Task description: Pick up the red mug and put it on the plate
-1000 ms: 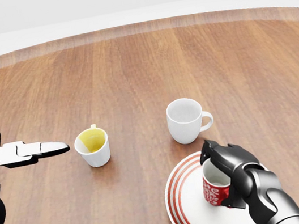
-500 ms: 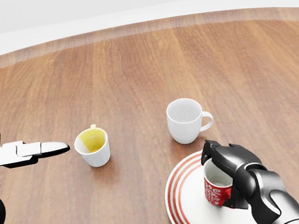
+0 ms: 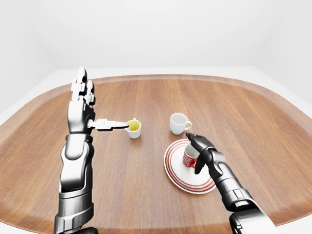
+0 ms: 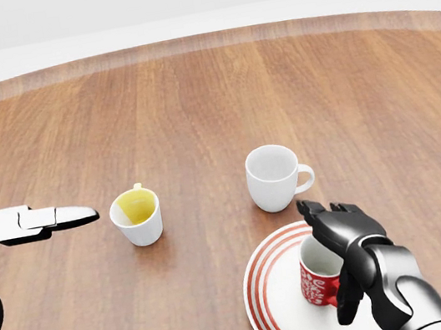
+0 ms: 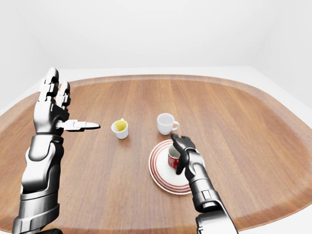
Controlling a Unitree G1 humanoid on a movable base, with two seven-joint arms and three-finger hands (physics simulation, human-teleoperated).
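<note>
The red mug (image 4: pixel 316 281) stands upright on the white plate with red rings (image 4: pixel 278 318) at the bottom right of the head view. My right hand (image 4: pixel 336 257) is open. Its fingers stand spread over and beside the mug's right side, and the thumb hangs down next to it, no longer closed round it. The hand hides the mug's right side. My left hand (image 3: pixel 97 105) is open and empty, held up at the left with the thumb pointing right toward a small cup.
A white mug (image 4: pixel 273 177) stands just above the plate, handle to the right. A small white cup with a yellow inside (image 4: pixel 138 217) stands to the left near my left thumb. All rest on a round wooden table (image 4: pixel 192 93).
My right hand has opened and let go of the red mug, which now stands on the plate. My left hand has shifted slightly left.
</note>
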